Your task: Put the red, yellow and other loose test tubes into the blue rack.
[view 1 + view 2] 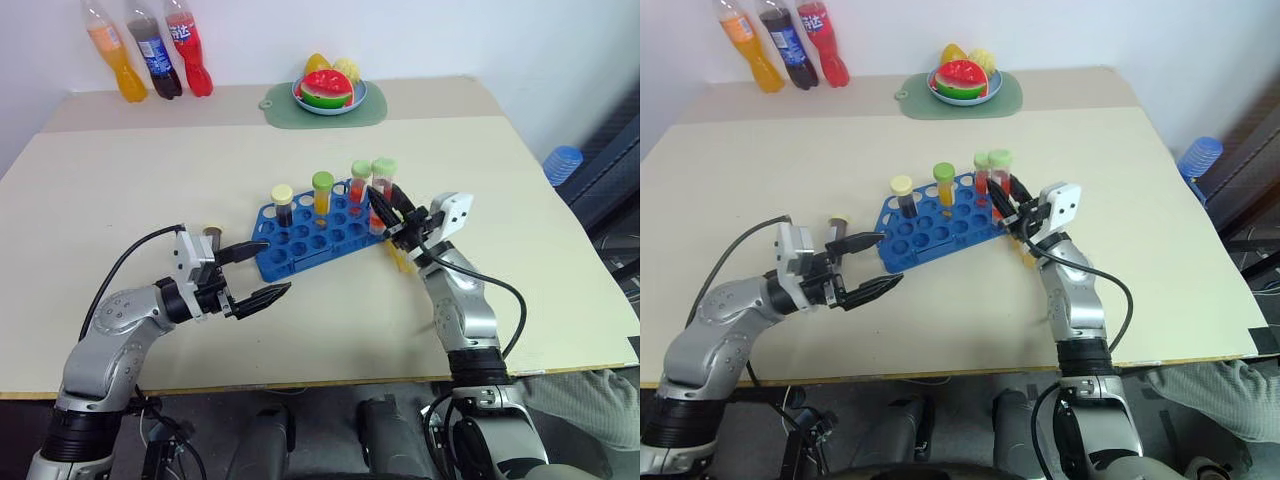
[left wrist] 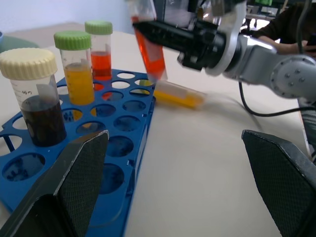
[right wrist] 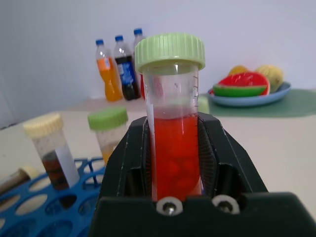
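Right gripper (image 1: pixel 385 212) clenches a red-liquid tube (image 3: pixel 174 143) over the blue rack's (image 1: pixel 310 237) end, where three tubes stand. Left gripper (image 1: pixel 262 271) gapes nearby; a yellow tube (image 2: pixel 178 95) lies beside.

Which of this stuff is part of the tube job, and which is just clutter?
Job:
blue rack
three capped tubes standing in it
red tube in right gripper
yellow tube lying beside the rack
small tube by left gripper

Clutter:
soda bottles
fruit plate
green mat
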{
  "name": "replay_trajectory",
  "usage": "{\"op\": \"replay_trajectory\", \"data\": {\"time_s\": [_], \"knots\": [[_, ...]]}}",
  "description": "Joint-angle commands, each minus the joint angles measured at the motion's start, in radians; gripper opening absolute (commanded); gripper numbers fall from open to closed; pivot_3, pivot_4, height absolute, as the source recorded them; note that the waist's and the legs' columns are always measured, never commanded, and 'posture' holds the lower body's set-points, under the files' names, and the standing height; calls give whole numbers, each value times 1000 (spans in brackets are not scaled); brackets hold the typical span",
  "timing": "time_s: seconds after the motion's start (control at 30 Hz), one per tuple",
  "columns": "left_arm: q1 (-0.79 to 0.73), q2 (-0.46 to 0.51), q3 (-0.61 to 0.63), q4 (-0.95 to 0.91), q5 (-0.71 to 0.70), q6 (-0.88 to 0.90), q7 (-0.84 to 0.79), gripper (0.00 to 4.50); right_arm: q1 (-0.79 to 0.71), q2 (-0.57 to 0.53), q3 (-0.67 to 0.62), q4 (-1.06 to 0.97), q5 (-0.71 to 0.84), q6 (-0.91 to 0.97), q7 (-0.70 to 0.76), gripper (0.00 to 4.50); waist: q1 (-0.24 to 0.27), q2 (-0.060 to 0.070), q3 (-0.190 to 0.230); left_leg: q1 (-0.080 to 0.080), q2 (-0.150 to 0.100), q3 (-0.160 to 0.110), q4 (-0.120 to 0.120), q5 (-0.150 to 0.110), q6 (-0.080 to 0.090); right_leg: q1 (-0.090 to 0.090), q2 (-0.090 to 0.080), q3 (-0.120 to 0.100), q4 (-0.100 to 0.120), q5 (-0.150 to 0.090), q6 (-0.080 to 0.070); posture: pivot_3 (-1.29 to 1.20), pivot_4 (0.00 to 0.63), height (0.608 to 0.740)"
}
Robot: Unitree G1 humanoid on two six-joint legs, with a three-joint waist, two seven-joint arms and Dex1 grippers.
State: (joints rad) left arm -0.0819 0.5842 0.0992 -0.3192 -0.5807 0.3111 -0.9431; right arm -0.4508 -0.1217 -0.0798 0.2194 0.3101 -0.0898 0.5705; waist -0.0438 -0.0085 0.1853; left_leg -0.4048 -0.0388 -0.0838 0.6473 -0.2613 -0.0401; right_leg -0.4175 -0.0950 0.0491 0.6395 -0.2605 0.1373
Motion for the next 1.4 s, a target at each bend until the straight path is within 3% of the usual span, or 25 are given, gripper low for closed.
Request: {"op": "replay_trajectory", "data": {"time_s": [0.03,0.3,0.67,1.2,1.4], "knots": [[13,6,31,-54,-22,7,20,4500,-19,21,24,38,-14,-46,9,785,0,0,0,0,0,0,0,0,0,0,0,0,0,0,0,0,150,740],[37,13,46,-102,-38,32,53,4500,-86,30,24,175,-50,-117,-16,785,0,0,0,2,0,0,0,0,-1,0,0,0,4,0,0,0,150,740],[26,18,43,-100,-37,38,59,4500,-83,-29,-18,196,-39,-142,-23,785,0,0,-1,3,0,1,0,0,-1,1,0,0,5,0,0,0,150,740],[15,4,30,-97,-30,42,56,4500,-165,26,-14,392,-53,-243,-6,785,-3,0,-1,14,1,1,-2,0,-1,10,1,0,3,-1,-2,0,150,740],[19,-3,30,-97,-28,37,57,4500,-159,1,-8,414,-68,-309,28,3749,0,0,0,14,1,1,-3,0,-1,10,1,0,3,-1,-2,0,150,740]]}}
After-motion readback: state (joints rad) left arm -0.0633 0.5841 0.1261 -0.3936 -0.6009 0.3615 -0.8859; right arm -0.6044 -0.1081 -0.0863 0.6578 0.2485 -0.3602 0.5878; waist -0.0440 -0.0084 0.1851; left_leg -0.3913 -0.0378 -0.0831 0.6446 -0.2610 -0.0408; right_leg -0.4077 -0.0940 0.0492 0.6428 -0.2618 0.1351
